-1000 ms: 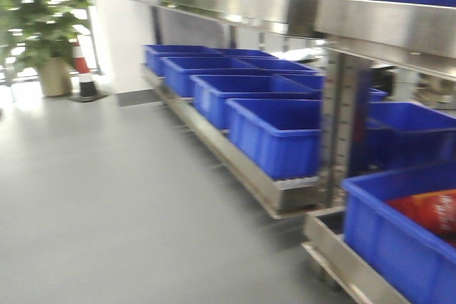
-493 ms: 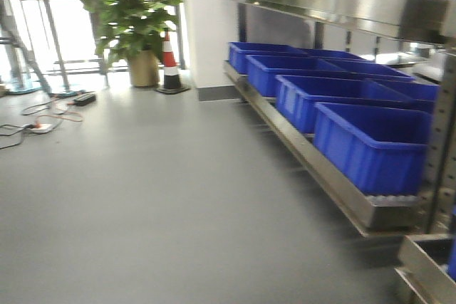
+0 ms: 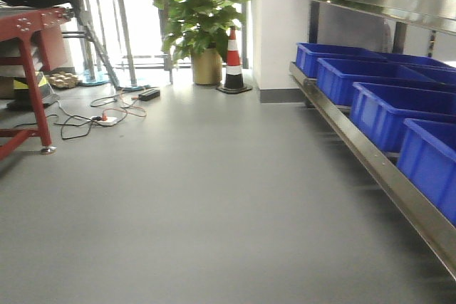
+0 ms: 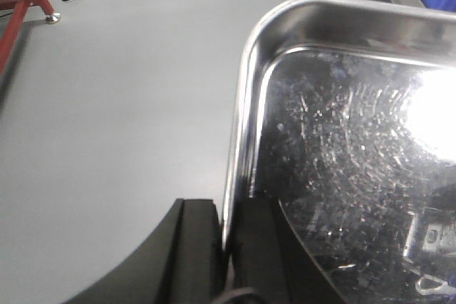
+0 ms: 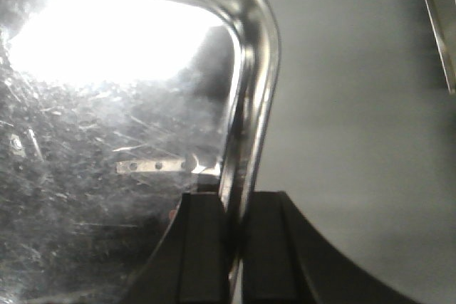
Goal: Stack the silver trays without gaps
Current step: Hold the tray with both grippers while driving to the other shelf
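**Evidently a carrying step: one tray clamped at both ends, no stack in view**

A shallow shiny stainless-steel tray (image 4: 342, 147) with rounded corners and a flat out-turned rim is held above the plain grey floor (image 3: 214, 197), clear of any surface. Its scratched bottom is empty and catches a bright glare. The rim on one side is pinched between the black fingers of the left hand (image 4: 226, 247), which is closed narrowly on it just below a rounded corner. The opposite rim is gripped in the same way by the right hand (image 5: 235, 247). Only one rim is made out in each wrist view, so it cannot be told whether a second tray is nested beneath.

In the front view no other tray is seen. A row of blue plastic bins (image 3: 385, 108) is ranged along a long steel shelf rail (image 3: 377, 169) at the right. A potted green plant (image 3: 203, 12) and a red-and-white traffic cone (image 3: 233, 62) stand far back, with a red metal frame (image 3: 28, 40) at the left.

The step in hand is judged to be transport, with stacking not yet begun. For the next move, a receiving tray must be found. The held tray must be kept level, squared corner to corner over it, and lowered evenly so that the rims seat flush.
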